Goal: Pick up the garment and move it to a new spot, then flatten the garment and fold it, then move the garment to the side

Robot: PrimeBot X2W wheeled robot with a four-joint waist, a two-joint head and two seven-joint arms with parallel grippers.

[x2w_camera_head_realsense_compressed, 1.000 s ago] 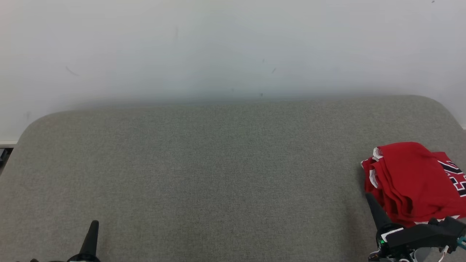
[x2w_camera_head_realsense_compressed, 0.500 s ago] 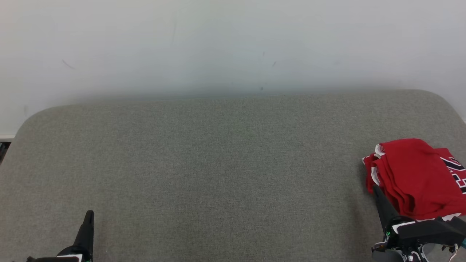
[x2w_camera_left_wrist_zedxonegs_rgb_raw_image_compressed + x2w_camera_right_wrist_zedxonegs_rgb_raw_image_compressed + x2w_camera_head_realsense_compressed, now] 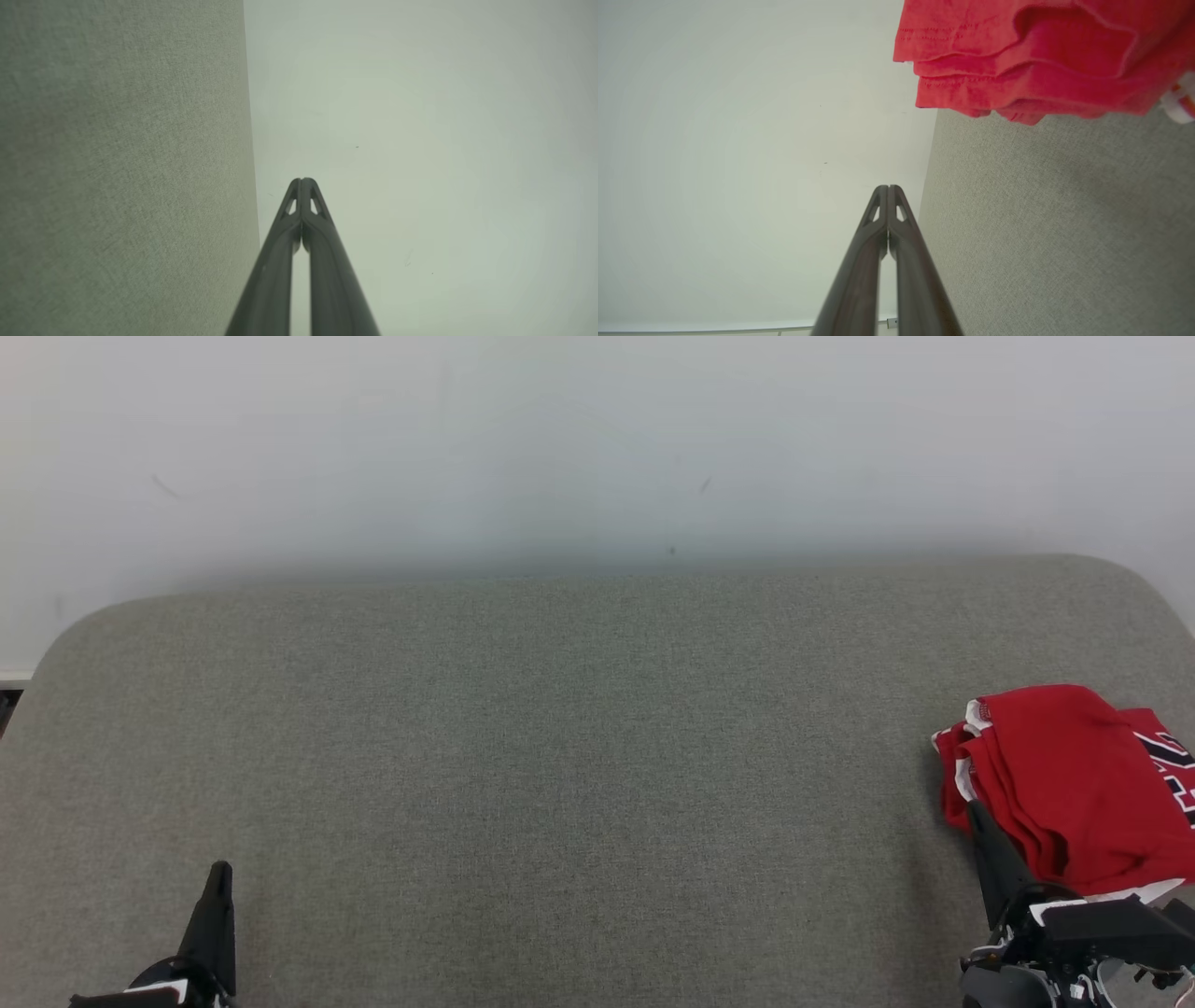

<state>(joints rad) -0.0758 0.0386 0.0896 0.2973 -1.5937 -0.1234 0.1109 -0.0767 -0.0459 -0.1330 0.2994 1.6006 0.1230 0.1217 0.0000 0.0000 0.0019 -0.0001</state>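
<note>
Right fingers [image 3: 991, 859] pressed together, nothing between them; same in the right wrist view, where the right gripper [image 3: 888, 190] shows its two tips meeting. Left fingers [image 3: 213, 924] also closed and empty, and the left gripper [image 3: 302, 181] points past the worktop's edge toward the wall [image 3: 560, 448].

Right tip sits just beside the near-left edge of the garment [image 3: 1064, 784]. The wrist view puts the garment [image 3: 1017, 56] off to one side of the fingers, so apart, not touching.

Garment is red with white trim and dark lettering, folded into several layers, lying at the far right of the grey fabric worktop [image 3: 560, 756] (part of it runs off the picture's right edge).

Step, as a judgement: the last one, moving the garment to the side, and it looks done or nearly so.

Next move likely needs only a clean retreat. The right arm has to pull away without catching the stacked hems and dragging the fold open. A re-grip is called for only if the pile must go further aside.
</note>
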